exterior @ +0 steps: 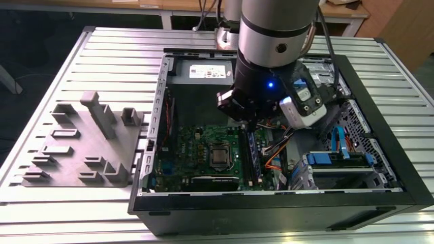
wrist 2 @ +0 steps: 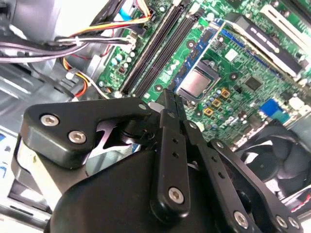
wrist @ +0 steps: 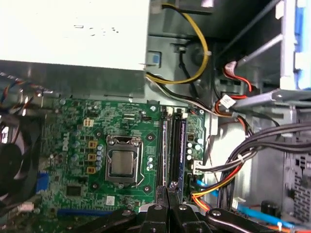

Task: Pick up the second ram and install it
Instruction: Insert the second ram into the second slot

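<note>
First wrist view: fingers (wrist: pixel 168 191) closed over mobo (wrist: pixel 77 141).

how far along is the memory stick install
Done: a blue-edged memory stick is picked up, but not yet in its slot. In hand: the stick, held by one end; the claw is shut just above the slots. Left: putting the stick in its slot and clicking it home.

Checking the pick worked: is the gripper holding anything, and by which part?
The memory stick is held by one end: the gripper has its jaws shut on it, over the motherboard's memory slots.
</note>
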Available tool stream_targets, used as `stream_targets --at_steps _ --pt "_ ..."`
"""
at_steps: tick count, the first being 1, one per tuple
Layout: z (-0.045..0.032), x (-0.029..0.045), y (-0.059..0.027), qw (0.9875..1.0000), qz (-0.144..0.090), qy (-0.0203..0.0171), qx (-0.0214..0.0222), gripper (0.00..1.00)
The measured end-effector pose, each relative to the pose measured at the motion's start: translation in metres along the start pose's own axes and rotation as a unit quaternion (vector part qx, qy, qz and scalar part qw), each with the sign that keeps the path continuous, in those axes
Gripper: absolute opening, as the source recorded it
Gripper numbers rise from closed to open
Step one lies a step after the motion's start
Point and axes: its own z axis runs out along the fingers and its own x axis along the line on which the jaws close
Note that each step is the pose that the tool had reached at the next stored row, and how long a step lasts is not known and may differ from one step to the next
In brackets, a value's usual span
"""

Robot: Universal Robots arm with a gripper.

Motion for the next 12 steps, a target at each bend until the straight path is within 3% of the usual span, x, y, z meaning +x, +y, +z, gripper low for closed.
stream_targets --at_steps 4,12 --pt "0.0006 0.0001 -0.0001 0.9996 0.027 -0.0014 0.0014 0.08" --pt "0.0031 0.0002 -0.0002 0.9996 0.029 -0.0015 0.0015 0.08"
